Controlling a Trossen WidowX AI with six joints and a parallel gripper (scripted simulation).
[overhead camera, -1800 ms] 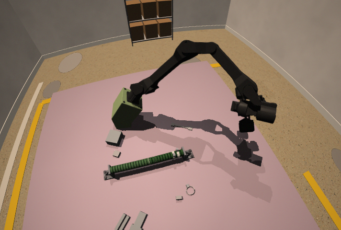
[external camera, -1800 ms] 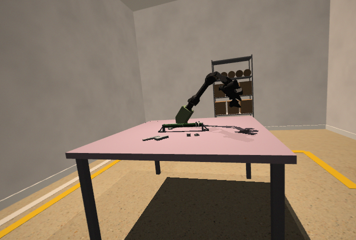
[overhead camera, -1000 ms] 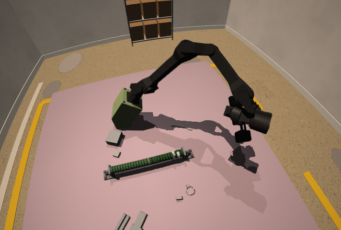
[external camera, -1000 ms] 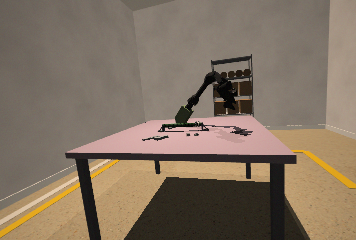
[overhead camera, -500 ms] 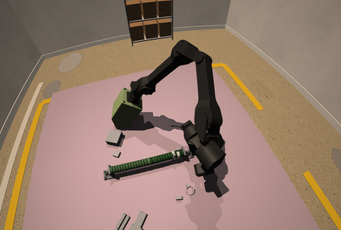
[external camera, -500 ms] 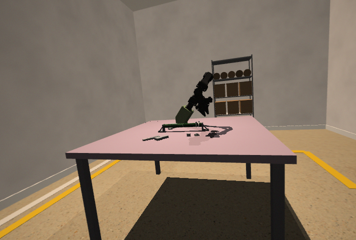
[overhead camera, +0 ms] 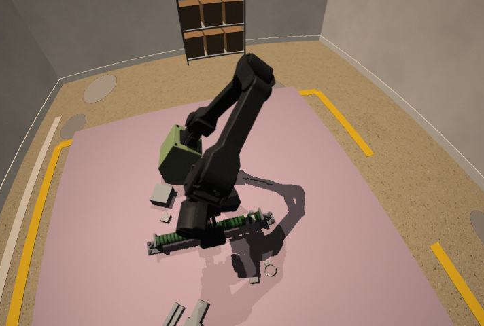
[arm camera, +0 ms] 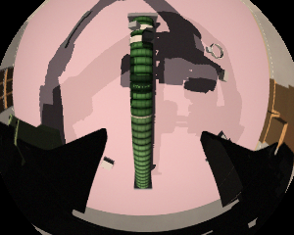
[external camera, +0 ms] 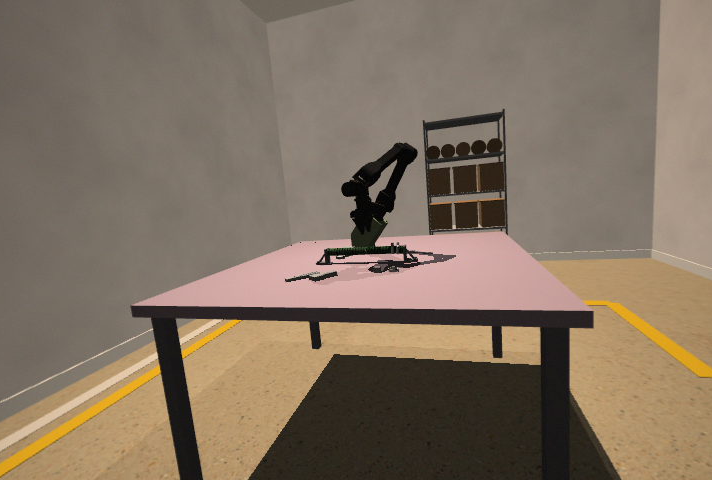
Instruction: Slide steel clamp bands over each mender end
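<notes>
A green ribbed hose [overhead camera: 168,238] [external camera: 348,250] [arm camera: 142,112] lies in a dark cradle [overhead camera: 152,248] across the pink table [overhead camera: 327,184]. Pale steel clamp bands [overhead camera: 253,216] [arm camera: 142,26] show near its right end; I cannot tell them apart. My gripper [overhead camera: 211,230] [external camera: 362,240] [arm camera: 156,135] is open and empty. It points down over the middle of the hose. In the wrist view the hose runs lengthwise between the two spread fingers, with a gap to each. The arm hides the middle of the hose in the top view.
The arm's green base box [overhead camera: 179,153] stands behind the hose. A grey block [overhead camera: 162,195] and a small cube [overhead camera: 165,217] lie left of the arm. A loose ring [overhead camera: 270,269] [arm camera: 216,51], a small grey piece [overhead camera: 254,280] and grey bars [overhead camera: 188,313] lie in front.
</notes>
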